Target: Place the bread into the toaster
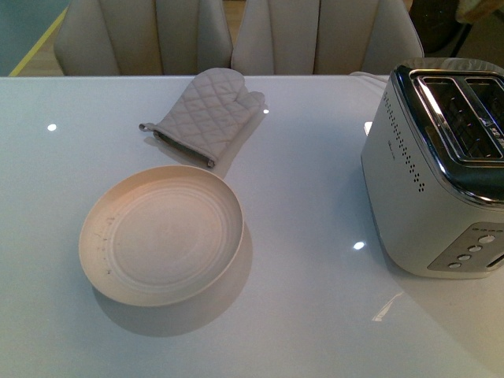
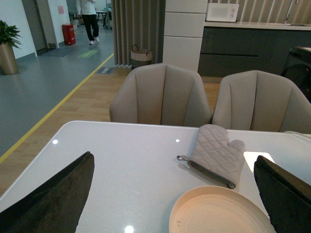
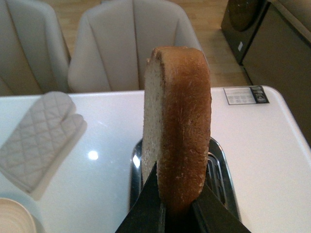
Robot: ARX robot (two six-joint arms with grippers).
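In the right wrist view my right gripper [image 3: 177, 206] is shut on the bread [image 3: 179, 121], a thick tan slice with a brown crust, held edge-on above the toaster [image 3: 221, 170], whose chrome top shows behind it. In the front view the silver-white toaster [image 1: 425, 189] stands at the table's right side with both slots empty; neither arm shows there, only the bread's edge at the top right corner. In the left wrist view my left gripper [image 2: 177, 194] is open and empty above the table near the plate, its dark fingers [image 2: 58, 194] wide apart.
A cream plate [image 1: 161, 234] lies empty at left of centre, also in the left wrist view [image 2: 218, 213]. A grey quilted oven mitt [image 1: 209, 114] lies behind it. Beige chairs [image 1: 150, 35] stand along the table's far edge.
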